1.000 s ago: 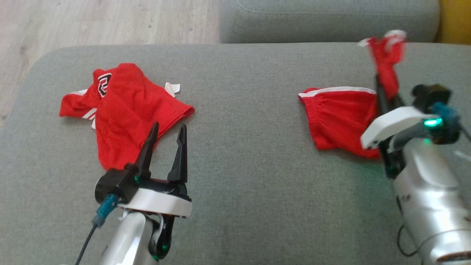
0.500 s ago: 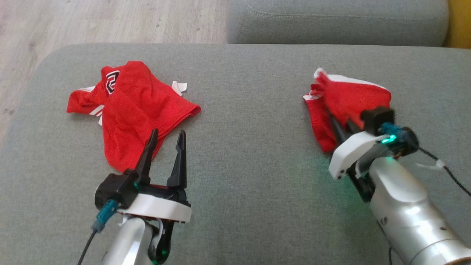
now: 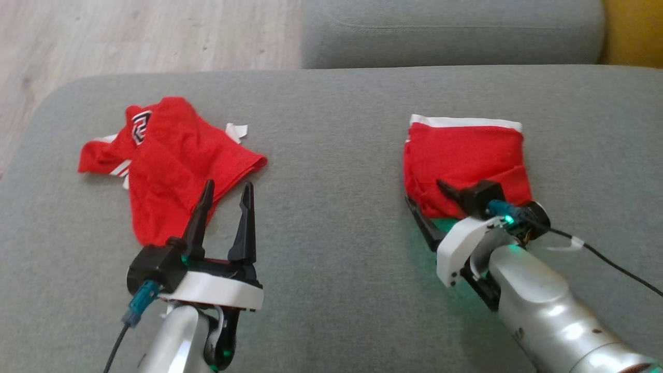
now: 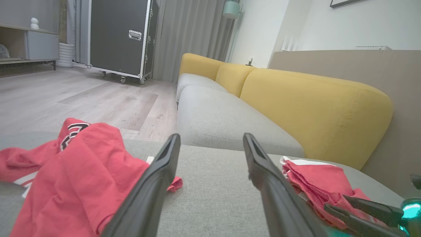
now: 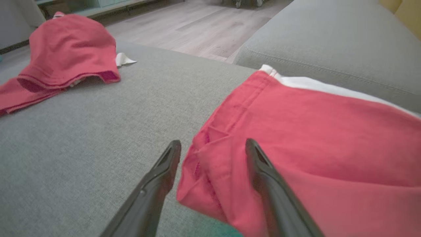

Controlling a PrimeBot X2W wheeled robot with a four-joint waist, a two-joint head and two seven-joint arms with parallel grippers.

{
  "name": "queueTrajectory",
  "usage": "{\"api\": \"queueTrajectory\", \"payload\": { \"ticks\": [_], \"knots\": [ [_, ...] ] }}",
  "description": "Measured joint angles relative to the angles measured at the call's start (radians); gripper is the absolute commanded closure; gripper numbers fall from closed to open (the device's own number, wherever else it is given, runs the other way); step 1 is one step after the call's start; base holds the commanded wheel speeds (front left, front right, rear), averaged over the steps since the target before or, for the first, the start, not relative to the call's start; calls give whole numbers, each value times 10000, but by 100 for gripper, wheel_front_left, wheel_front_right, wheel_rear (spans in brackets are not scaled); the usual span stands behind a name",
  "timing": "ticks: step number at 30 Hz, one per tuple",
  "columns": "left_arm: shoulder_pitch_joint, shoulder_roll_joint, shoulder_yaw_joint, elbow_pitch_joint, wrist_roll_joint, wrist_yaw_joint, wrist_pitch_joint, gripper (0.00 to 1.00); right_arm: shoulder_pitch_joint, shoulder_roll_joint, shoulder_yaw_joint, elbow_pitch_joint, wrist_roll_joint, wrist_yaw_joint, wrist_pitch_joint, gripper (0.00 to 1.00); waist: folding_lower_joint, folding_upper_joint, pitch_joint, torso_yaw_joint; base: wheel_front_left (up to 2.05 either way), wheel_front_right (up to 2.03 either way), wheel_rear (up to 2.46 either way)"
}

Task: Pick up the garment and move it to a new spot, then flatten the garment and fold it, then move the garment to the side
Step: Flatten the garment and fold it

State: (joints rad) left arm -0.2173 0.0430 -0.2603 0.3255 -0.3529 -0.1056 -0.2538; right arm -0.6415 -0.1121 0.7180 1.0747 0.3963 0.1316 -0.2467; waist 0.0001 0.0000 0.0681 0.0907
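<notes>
Garment: red shorts are lying folded in a neat block on the R half of the sofa seat, w/ the white band running along the far edge.
R tool: R tool is standing w/ fingers spread, gripping nothing. The near-L corner of the shorts is sitting btwn them. One finger is resting by bare cushion just beside the cloth, the other is over the cloth.
L tool: L tool is hovering open & empty, tips at the near hem of the red jersey, well apart from the shorts.
Other cloth: the jersey is lying crumpled on the L half, crest up.
Handling: prob. light, soft & limp. Layers are likely sagging or sliding apart if only the top one gets pinched. Not fragile, and looking a bit slick.
Where to hold: I'm judging a pinch thru all layers at the near folded edge by that corner, w/ the lower finger pressing into the cushion to get under the stack.
Stage: fold is looking done; the move to the side is not yet done.
Risk: a one-point lift is risking the fold opening up.
</notes>
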Motion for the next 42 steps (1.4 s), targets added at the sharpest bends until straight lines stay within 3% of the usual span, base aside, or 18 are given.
{"api": "queueTrajectory", "payload": {
  "ticks": [3, 6, 11, 12, 16, 21, 25, 35, 36, 37, 42],
  "knots": [
    [2, 0, 19, -38, -27, 2, 0, 0, -30, -174, -167, -424, 380, 0, -8, 0, 0, 0, -79, -209, 0, 0, 0],
    [4, 0, 56, -100, -27, 2, 0, 0, -73, -639, -1024, -1340, 585, 0, -13, 0, 0, 0, -166, -436, 0, 0, 0],
    [22, 0, 171, -240, -25, 2, 0, 0, 15, -1269, -3141, -2688, 35, 0, -17, 0, -1, 0, -340, -833, 0, 0, 0],
    [24, 0, 263, -326, -25, 2, 0, 0, 240, -1340, -4092, -3275, -571, 0, -42, 0, -1, 0, -407, -986, 0, 0, 0],
    [90, 0, 357, -464, -25, 0, 0, 0, 1312, -1118, -5806, -4334, -1894, 0, -42, 0, -1, 0, -526, -1262, 0, 0, 0],
    [378, 2, 366, -564, -25, -2, 0, 0, 3026, -23, -7356, -5662, -3158, 0, -42, 0, -1, 0, -559, -1528, 0, 0, 0],
    [482, 4, 385, -637, -8, -6, 0, 0, 3917, 489, -7850, -6334, -3576, 0, -42, 0, -1, 0, -500, -1688, 0, 0, 0],
    [622, 12, 380, -656, 13, -81, 0, 0, 4288, 585, -7910, -6750, -3634, 0, -42, 0, -1, 0, -309, -1678, 0, 0, 0],
    [616, 12, 366, -669, 23, -86, 0, 0, 4273, 585, -7894, -6763, -3632, 0, -42, 78, -1, 0, -256, -1640, 0, 0, 0],
    [604, 12, 345, -685, 23, -86, 0, 0, 4256, 585, -7889, -6761, -3634, 0, -42, 100, -1, 0, -197, -1594, 0, 0, 0],
    [358, 13, 167, -734, 21, -88, 0, 0, 3715, 593, -7814, -6330, -4006, 0, -42, 100, 0, 0, 281, -1269, 0, 0, 0]
  ]
}}
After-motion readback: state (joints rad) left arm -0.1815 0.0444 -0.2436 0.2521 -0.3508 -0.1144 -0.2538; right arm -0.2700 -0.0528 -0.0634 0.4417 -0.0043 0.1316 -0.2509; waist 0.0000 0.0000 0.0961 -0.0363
